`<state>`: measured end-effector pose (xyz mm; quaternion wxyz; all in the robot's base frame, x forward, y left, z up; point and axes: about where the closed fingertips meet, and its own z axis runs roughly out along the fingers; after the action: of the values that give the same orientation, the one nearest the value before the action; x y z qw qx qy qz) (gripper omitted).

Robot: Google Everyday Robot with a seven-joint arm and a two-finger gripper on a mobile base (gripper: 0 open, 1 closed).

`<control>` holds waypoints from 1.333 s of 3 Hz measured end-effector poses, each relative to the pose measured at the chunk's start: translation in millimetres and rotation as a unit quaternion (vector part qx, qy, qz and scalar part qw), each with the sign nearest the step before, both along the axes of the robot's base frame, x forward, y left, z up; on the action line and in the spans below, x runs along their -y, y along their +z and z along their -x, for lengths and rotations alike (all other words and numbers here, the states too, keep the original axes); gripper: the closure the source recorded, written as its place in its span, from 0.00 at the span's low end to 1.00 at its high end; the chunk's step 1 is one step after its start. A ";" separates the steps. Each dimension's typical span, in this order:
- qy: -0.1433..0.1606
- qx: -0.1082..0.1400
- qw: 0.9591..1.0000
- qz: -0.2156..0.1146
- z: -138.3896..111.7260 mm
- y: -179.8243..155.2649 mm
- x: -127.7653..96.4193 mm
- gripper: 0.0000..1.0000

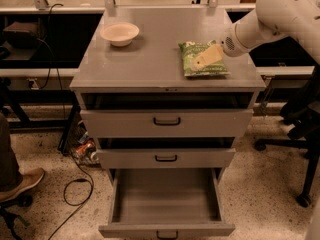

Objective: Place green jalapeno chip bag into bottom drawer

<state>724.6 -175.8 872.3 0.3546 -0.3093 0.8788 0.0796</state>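
The green jalapeno chip bag [201, 59] lies flat on the right side of the grey cabinet top [150, 59]. My gripper [204, 60] reaches in from the right on the white arm and hovers right over the bag's middle, its pale fingers pointing left and down. The bottom drawer [166, 199] is pulled out wide at the foot of the cabinet, its flat grey floor bare, with its small dark handle [166, 234] at the front edge.
A beige bowl [119, 33] stands at the back left of the cabinet top. The two upper drawers [166, 121] are slightly ajar. A person's shoe [20, 184] and cables lie on the floor at left. An office chair base [295, 149] stands at right.
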 end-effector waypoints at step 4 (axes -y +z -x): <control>-0.003 -0.053 0.998 -0.042 -7.2 -38.0 -25.1 0.87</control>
<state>731.8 -150.7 834.3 0.3201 -0.2867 0.8934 0.1314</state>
